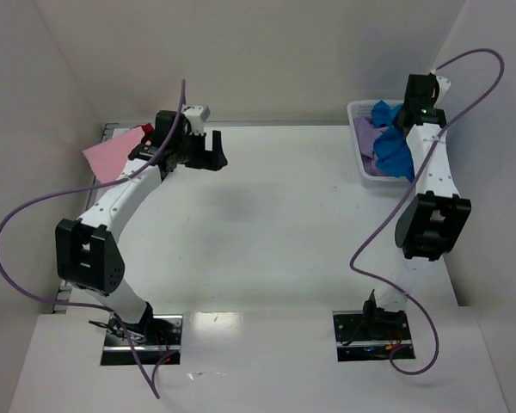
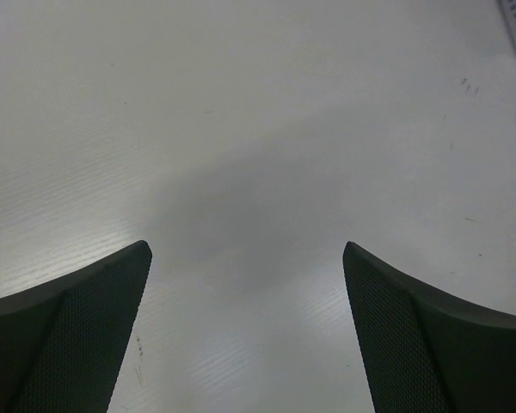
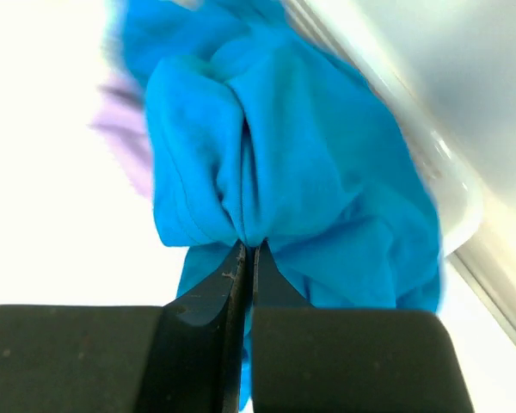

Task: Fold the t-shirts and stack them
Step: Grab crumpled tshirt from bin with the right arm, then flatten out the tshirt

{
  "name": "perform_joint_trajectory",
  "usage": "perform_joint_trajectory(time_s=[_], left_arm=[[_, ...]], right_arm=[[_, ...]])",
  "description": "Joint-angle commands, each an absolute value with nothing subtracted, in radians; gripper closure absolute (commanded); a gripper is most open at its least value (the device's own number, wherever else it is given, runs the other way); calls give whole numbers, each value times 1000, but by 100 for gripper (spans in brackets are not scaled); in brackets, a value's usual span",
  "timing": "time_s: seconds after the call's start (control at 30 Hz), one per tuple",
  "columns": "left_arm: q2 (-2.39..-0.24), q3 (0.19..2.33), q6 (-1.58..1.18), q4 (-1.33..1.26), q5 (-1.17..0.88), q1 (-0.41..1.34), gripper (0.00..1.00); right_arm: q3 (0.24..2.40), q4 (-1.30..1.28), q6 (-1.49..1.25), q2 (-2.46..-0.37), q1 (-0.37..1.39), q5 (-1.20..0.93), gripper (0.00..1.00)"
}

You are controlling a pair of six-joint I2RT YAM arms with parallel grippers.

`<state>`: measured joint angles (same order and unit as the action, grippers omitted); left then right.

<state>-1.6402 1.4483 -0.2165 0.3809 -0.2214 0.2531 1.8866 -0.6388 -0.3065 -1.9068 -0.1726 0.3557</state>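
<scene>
A white table (image 1: 267, 224) fills the floor between pale walls (image 1: 267, 52). Beneath the right claw (image 3: 248, 246) sits a white mesh basket (image 1: 358, 142), holding a bright blue t-shirt (image 3: 284, 155) over a lavender t-shirt (image 3: 125, 129). This claw is pressed together, pinching a fold of the blue cloth. The left claw (image 2: 247, 249) is spread wide above the tabletop, with a pink t-shirt (image 1: 112, 157) and a red t-shirt (image 1: 143, 130) lying behind its wrist.

I saw bright, even light; soft shadow lay on the table (image 2: 241, 103); right wrist view was overexposed, blurred.
</scene>
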Motion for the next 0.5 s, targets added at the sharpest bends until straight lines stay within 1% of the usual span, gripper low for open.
perform_joint_trajectory(time_s=[0.0,0.07,0.17,0.27,0.33,0.37,0.43,0.47], left_arm=[[-1533,1425,-227,299,-337,256,0],[-1499,1402,-227,278,-383,256,0],[-1445,1355,-248,238,-419,256,0],[-1387,1318,-261,227,-449,256,0],[-1361,1296,-274,216,-472,256,0],[-1336,1260,-287,207,-483,256,0],[-1313,1241,-299,198,-495,256,0],[-1313,1241,-308,198,-505,256,0]], right_arm=[[1904,-552,-353,-1680,-85,184,100],[1927,-528,-366,-1626,-52,157,100],[1954,-519,-376,-1600,7,114,100],[1963,-518,-376,-1600,8,114,100],[1963,-531,-394,-1600,8,80,100],[1941,-522,-414,-1585,8,25,100],[1917,-474,-437,-1562,43,-30,100],[1917,-474,-437,-1562,43,-31,100]])
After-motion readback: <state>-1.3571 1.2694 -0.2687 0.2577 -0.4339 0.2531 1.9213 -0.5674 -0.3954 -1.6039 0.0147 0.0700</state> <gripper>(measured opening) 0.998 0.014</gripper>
